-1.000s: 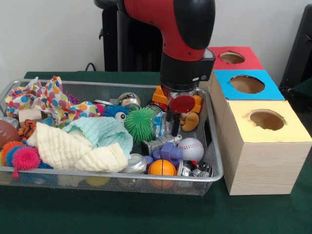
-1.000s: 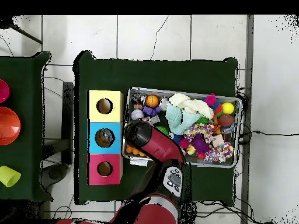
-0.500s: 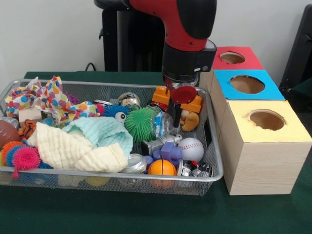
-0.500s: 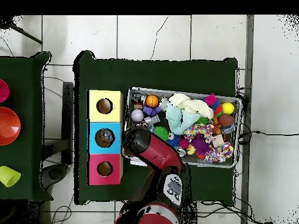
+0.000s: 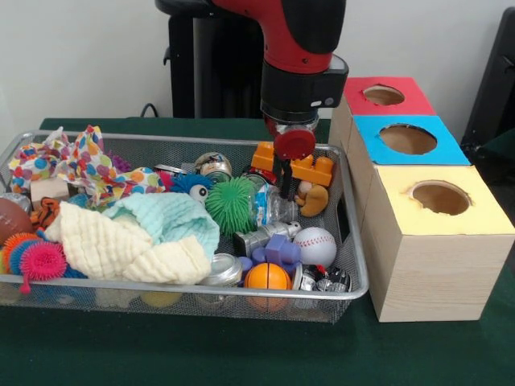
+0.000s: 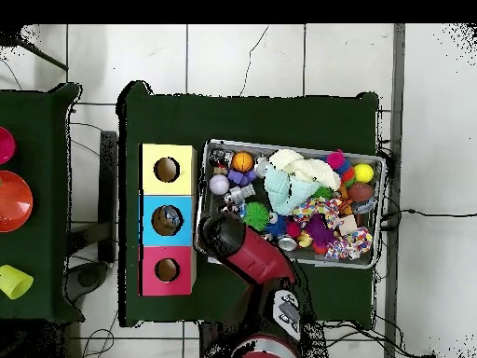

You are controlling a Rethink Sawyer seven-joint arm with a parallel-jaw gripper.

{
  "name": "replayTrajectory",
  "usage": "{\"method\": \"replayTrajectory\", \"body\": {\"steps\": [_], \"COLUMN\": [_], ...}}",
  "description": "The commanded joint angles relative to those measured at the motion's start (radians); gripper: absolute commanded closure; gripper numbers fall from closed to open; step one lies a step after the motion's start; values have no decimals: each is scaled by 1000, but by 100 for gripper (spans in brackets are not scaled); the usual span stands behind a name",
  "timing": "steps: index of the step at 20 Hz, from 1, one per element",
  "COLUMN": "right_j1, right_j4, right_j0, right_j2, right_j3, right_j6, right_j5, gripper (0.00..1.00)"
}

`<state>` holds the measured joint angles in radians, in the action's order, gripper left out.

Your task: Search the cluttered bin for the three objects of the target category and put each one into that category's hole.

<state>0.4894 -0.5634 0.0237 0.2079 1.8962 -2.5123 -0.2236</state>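
Hovering above the bin's [image 5: 354, 277] box-side end, the tool [image 5: 290, 170] shows black fingers at its tip, below a red disc; I cannot tell if it grips anything. Blue hole [image 6: 167, 220] maybe holds something; clutter remains in the bin.

A glossy red arm [image 5: 294, 24] is ending in a black cylindrical wrist [image 5: 302, 92], wearing a round red disc [image 5: 294, 144] below.

You're looking at a shiny wire-mesh metal bin [image 5: 16, 145] on matt green cloth tabletop [image 5: 241, 354]. Boxes [image 5: 438, 273] are showing pale raw wood w/ matt paper-like tops. Cream and mint cloths [image 5: 133, 237] are looking soft, waffle-textured. Baseball [image 5: 315, 245] is looking smooth, stitched; green ball [image 5: 231, 204] rubbery, spiky. Arm shell [image 5: 302, 32] is gleaming glossy plastic.
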Motion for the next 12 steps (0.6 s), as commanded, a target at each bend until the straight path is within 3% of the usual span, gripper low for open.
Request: {"method": "replayTrajectory", "body": {"steps": [1,8,12], "right_j1": [5,-63,-85], "right_j4": [46,118,134], "right_j0": [48,138,143], "right_j2": [-128,-218,-230], "right_j3": [114,117,110], "right_j6": [-113,-128,-155], "right_j5": [105,268,308], "gripper": [0,0,0]}}
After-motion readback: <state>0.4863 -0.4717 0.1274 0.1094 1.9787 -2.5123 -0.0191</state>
